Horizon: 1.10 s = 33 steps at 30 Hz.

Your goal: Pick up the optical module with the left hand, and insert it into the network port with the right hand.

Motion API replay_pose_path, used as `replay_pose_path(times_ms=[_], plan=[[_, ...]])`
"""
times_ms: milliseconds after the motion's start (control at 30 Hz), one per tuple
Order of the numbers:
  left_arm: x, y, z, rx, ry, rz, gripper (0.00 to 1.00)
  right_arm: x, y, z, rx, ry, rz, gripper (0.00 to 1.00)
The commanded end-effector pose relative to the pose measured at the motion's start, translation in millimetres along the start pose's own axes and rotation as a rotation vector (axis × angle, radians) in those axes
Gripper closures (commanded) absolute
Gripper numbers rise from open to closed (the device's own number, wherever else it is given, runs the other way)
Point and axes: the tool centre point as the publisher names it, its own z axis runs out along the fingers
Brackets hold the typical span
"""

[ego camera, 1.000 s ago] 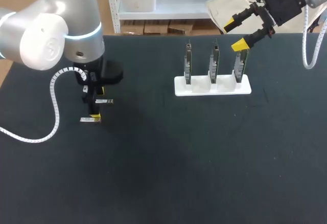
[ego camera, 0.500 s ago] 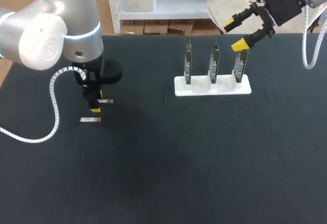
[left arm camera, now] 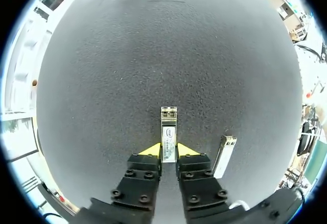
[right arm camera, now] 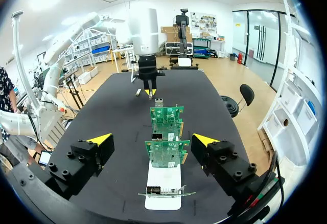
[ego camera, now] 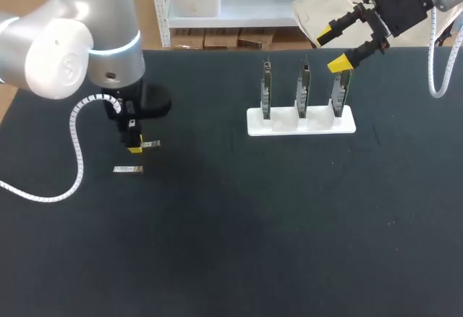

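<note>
My left gripper (ego camera: 133, 146) clamps one optical module (ego camera: 150, 143), left of frame; my right gripper (ego camera: 331, 51) hangs wide open, empty, upper right.

Black table (ego camera: 231, 244), white card stand (ego camera: 301, 123) (three boards (ego camera: 303, 89) upright), loose module (ego camera: 129, 168)

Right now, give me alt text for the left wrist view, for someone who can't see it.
The left pincer is shut on a module, which juts ahead from between its yellow tips over the black table. A second module lies on the table beside the pincer.
</note>
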Motion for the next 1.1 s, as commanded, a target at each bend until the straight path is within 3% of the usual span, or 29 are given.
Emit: replay_pose_path(times_ms=[33, 233, 300, 433, 667, 1100], plan=[[1.6, -4.6, -8.3, -0.023, -0.020, -0.003, 1.00, 0.5, 1.1, 0.2, 0.003, -0.001, -0.002, 0.00], [-6.6, -3.1, -37.2, -0.038, -0.110, -0.030, 1.00, 0.5, 1.1, 0.2, 0.003, -0.001, -0.002, 0.00], [-9.8, -0.6, -50.2, -0.009, -0.195, -0.075, 1.00, 0.5, 1.1, 0.2, 0.003, -0.001, -0.002, 0.00], [-21.3, 0.3, -79.3, -0.003, -0.289, -0.084, 1.00, 0.5, 1.1, 0.2, 0.003, -0.001, -0.002, 0.00], [-39.3, -3.6, -126.5, -0.033, -0.505, -0.038, 1.00, 0.5, 1.1, 0.2, 0.003, -0.001, -0.002, 0.00], [-39.3, -3.6, -126.5, -0.033, -0.505, -0.038, 1.00, 0.5, 1.1, 0.2, 0.003, -0.001, -0.002, 0.00]])
